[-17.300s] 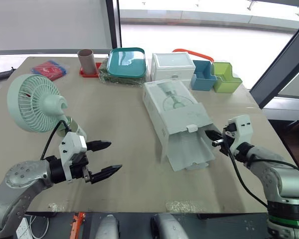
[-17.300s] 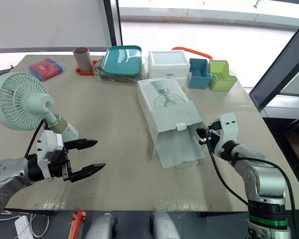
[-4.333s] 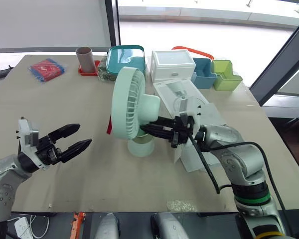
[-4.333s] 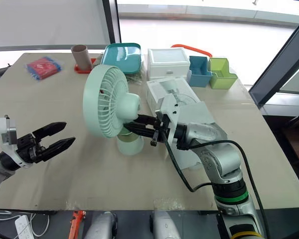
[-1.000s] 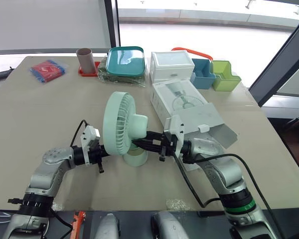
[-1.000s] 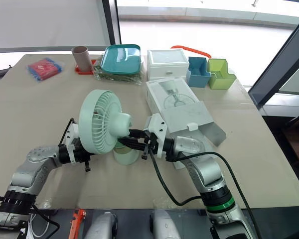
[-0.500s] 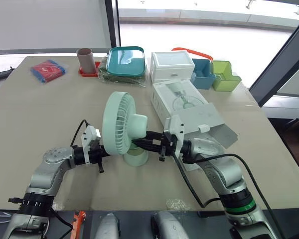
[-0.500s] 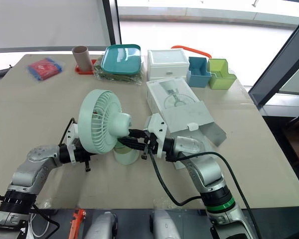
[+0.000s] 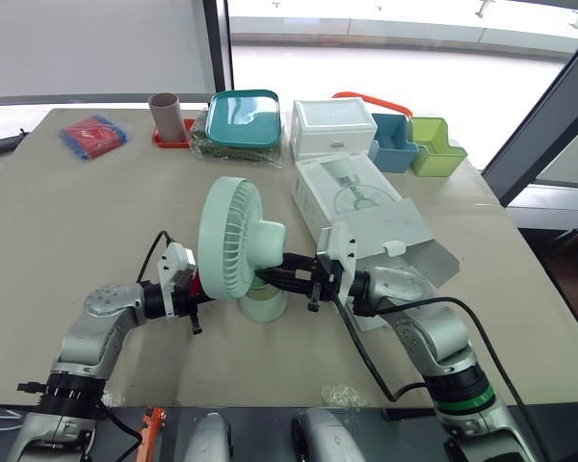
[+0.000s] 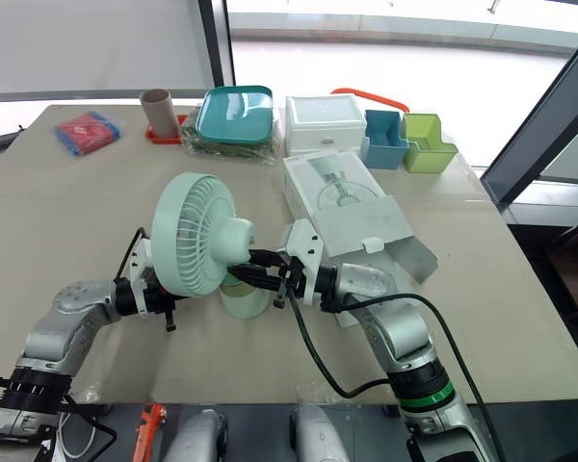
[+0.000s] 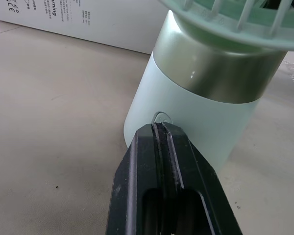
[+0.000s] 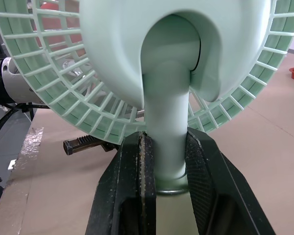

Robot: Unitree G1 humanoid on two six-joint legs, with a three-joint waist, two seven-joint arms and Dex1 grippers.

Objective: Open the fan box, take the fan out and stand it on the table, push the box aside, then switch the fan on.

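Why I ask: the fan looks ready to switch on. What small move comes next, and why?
Probably nudge the shut left end effector forward onto the round button on the fan base; its tips sit right at it, and the right end effector clamps the neck.

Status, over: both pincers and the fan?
Fan upright on table. Right pincer shut on its neck. Left pincer shut, tips at base button. Open box lies aside, out of the way.

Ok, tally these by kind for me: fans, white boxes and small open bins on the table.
Fans: 1, the fan
White boxes: 2, fan box and lidded box
Open bins: 2, blue bin and green bin
Total: 5
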